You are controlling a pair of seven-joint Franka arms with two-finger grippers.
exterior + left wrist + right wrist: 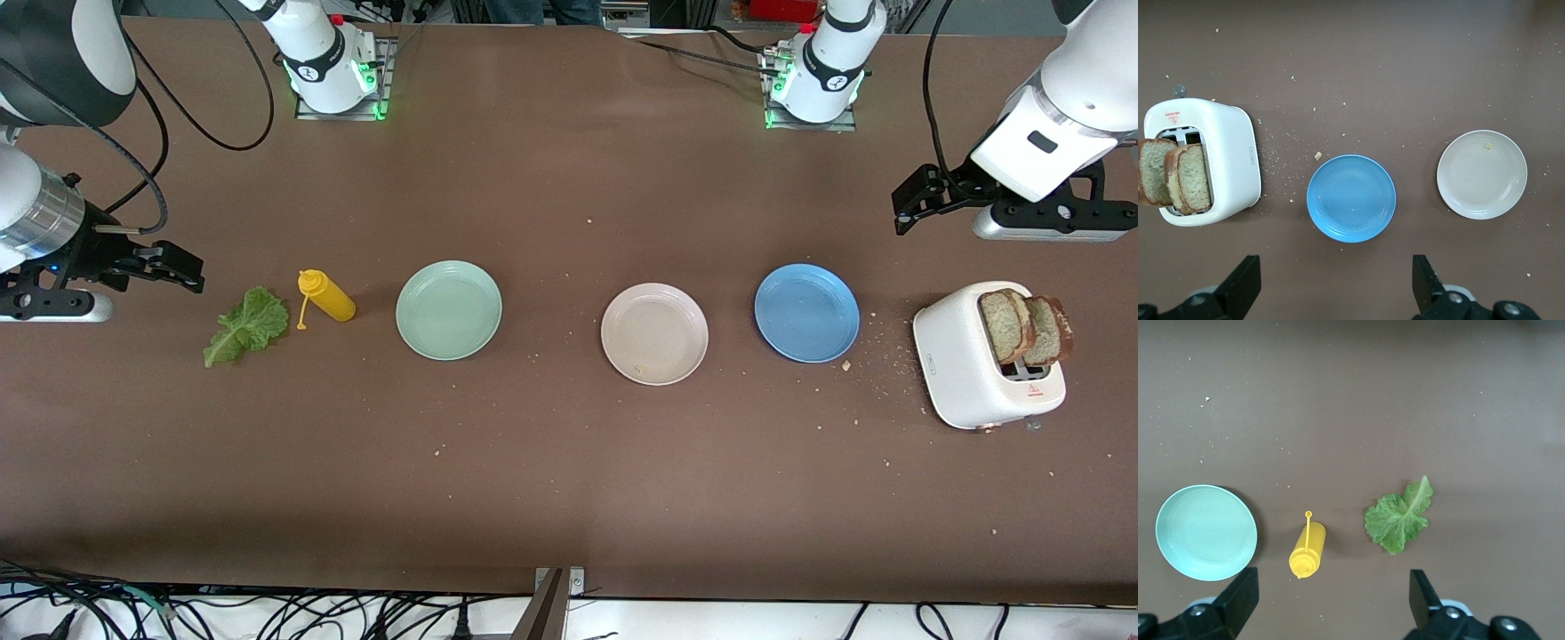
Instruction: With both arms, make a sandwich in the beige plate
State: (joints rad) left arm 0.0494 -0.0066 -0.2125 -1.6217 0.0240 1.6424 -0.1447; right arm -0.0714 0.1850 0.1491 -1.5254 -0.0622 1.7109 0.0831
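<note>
The beige plate (654, 333) (1481, 175) lies bare in the middle of the table, with only a crumb on it. Two slices of brown toast (1024, 327) (1175, 175) stand up out of a white toaster (965, 369) (1231, 157) at the left arm's end. A green lettuce leaf (247, 325) (1399, 517) lies flat at the right arm's end. My left gripper (909, 206) (1336, 283) hangs open and empty over the table by the toaster. Over the table by the lettuce, my right gripper (188, 272) (1331, 600) is open and holds nothing.
A blue plate (806, 312) (1351, 197) sits between the beige plate and the toaster. A mint-green plate (448, 309) (1206, 532) and a yellow squeeze bottle (327, 296) (1308, 550) on its side lie between the beige plate and the lettuce. Crumbs are scattered around the toaster.
</note>
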